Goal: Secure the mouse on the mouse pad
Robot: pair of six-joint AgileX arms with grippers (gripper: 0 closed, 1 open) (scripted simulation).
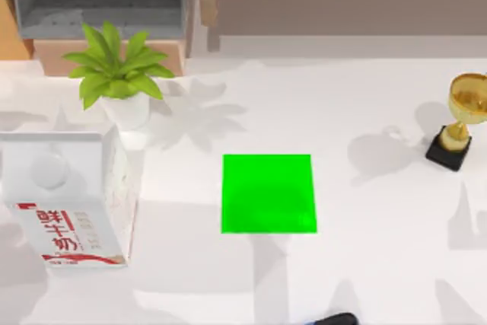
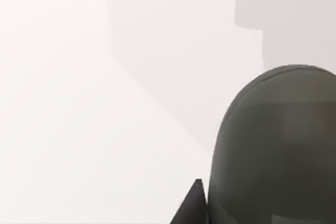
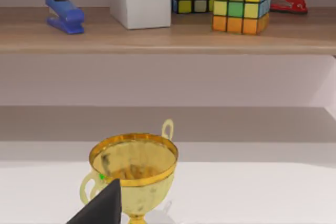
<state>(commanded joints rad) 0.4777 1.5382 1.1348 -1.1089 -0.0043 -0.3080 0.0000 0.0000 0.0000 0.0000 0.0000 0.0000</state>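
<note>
At the desk's (image 1: 380,264) near edge a dark rounded shape, likely the mouse (image 1: 335,317), lies off the pad, the left tool (image 2: 193,205) apparently close by, its opening, like the right tool's (image 3: 102,205), impossible to tell, while farther in the mouse pad (image 1: 268,193) lies flat and bare, ready to receive it.

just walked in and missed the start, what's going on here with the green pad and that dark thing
The green mouse pad lies bare in the middle of the white table; no mouse is on it yet. A dark object that may be the mouse sits at the table's near edge, partly cut off. The left wrist view looks at a rounded dark grey shape up close on the table. The right wrist view faces the gold trophy at the table's right. A milk carton and potted plant stand on the left.
</note>
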